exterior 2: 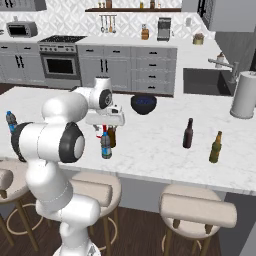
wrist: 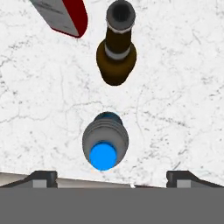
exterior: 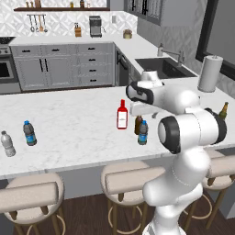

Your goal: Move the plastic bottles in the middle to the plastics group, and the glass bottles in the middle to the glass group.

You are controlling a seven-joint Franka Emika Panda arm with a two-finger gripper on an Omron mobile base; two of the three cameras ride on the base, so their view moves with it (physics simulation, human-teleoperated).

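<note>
The hand (wrist: 111, 177) hangs over the middle cluster on the white marble worktop (exterior: 69, 133), its two dark fingertips (wrist: 41, 178) spread wide and pinching nothing. In the hand view, the blue-capped plastic bottle (wrist: 105, 144) stands upright directly between and just above the fingertips, seen cap-on from above. At 12 o'clock from it, apart with bare marble between, stands the brown bottle (wrist: 116, 48), and at 11 o'clock the red bottle (wrist: 65, 15) cuts into the top edge.

In the left base view the red bottle (exterior: 122, 115) stands upright near the worktop's centre, with the brown bottle (exterior: 138, 125) at about 4 o'clock from it and the blue-capped plastic bottle (exterior: 143, 133) just beside that, nearer the stools; whether those two touch is hard to tell here. The plastics group sits well apart at 9 o'clock: a dark-labelled water bottle (exterior: 30, 133) and a clear bottle (exterior: 7, 143).

In the right base view the glass group stands at 3 o'clock from the cluster: a nearly black bottle (exterior 2: 188, 133) and an amber-green bottle (exterior 2: 215, 147), both upright and apart from each other.
</note>
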